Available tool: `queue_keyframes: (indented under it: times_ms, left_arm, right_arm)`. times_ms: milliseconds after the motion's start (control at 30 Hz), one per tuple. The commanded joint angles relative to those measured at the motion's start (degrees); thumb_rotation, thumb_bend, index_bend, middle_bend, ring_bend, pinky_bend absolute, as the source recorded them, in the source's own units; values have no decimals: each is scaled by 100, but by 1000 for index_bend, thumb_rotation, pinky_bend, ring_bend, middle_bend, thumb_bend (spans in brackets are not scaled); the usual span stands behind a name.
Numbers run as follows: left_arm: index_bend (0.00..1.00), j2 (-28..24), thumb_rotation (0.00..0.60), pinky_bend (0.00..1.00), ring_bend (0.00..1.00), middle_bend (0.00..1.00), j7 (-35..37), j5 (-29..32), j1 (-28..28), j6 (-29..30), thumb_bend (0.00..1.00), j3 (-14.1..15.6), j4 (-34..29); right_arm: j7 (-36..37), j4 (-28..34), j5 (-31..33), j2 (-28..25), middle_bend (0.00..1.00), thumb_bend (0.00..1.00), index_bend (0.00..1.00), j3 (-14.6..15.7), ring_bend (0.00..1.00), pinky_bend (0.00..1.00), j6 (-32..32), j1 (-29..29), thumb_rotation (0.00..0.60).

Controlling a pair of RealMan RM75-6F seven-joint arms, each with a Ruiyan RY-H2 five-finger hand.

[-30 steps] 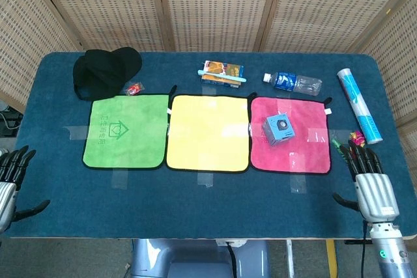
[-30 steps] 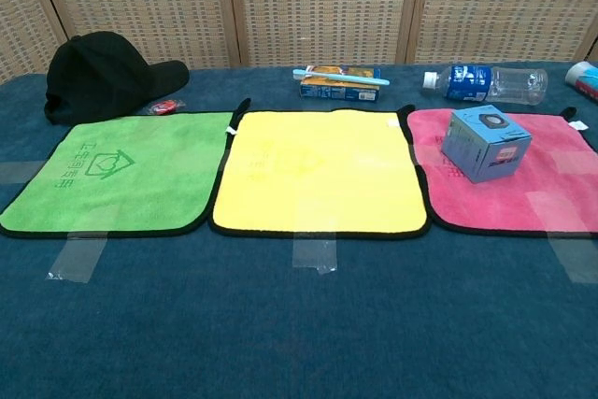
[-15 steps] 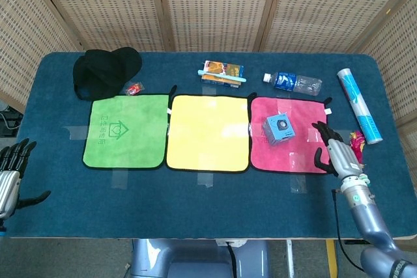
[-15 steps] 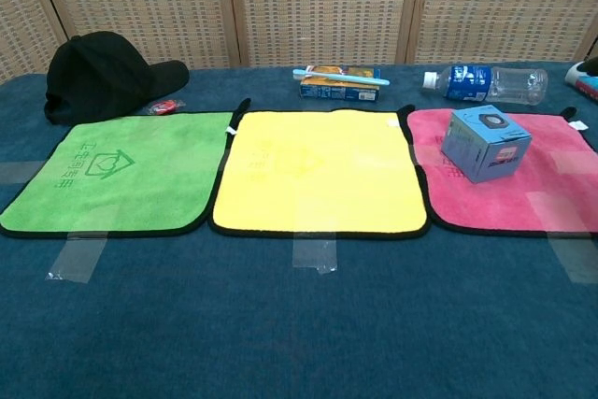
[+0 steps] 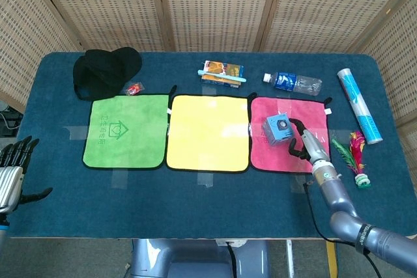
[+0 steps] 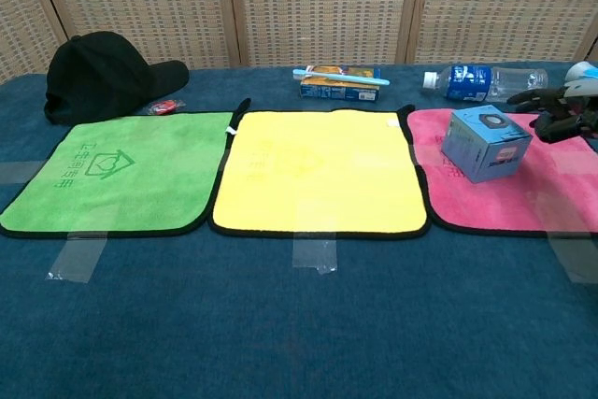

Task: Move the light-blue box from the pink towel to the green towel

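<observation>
The light-blue box (image 5: pixel 279 127) (image 6: pixel 485 142) stands on the pink towel (image 5: pixel 306 157) (image 6: pixel 523 201) at the right. My right hand (image 5: pixel 305 140) (image 6: pixel 559 109) hovers just right of the box with its fingers apart, a small gap from it, holding nothing. The green towel (image 5: pixel 125 131) (image 6: pixel 110 173) lies flat at the left with nothing on it. My left hand (image 5: pixel 14 174) waits off the table's near left edge, fingers spread and empty; the chest view does not show it.
A yellow towel (image 5: pixel 208 132) lies between the green and pink ones. Along the back are a black cap (image 5: pixel 104 71), a small red item (image 5: pixel 133 88), a toothpaste box with toothbrush (image 5: pixel 222 73), a water bottle (image 5: pixel 293 83) and a tube (image 5: pixel 358 104). A shuttlecock (image 5: pixel 352 156) lies at the right.
My right hand has moved from the table's near right edge inward and left over the pink towel, ending beside the box. The box has not moved. The left hand shifted slightly.
</observation>
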State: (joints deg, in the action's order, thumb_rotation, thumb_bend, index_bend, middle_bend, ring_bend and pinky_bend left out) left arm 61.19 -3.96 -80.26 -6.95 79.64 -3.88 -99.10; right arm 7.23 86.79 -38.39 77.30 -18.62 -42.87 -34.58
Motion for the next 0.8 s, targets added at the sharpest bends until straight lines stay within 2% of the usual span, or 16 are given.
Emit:
queue_keyframes:
  times_ms: [33,400,800]
  left_arm:
    - [0,-16,600,0,0,0,36,11,-4,-11,0,3,10]
    - [0,-49,600,0,0,0,142,68,-26,-55,0,-1,35]
    - [0,-77,600,0,0,0,211,98,-36,-61,0,-1,37]
  right_arm:
    - [-172,-128,452,220,9,1000,2,30,0,99,13,-208,600]
    - [46,99,1144,440,30,1000,3,-248,0,270,152,-487,600]
    - [-158,117,1683,702,42,1000,13,-246,0,286,163,-988,600]
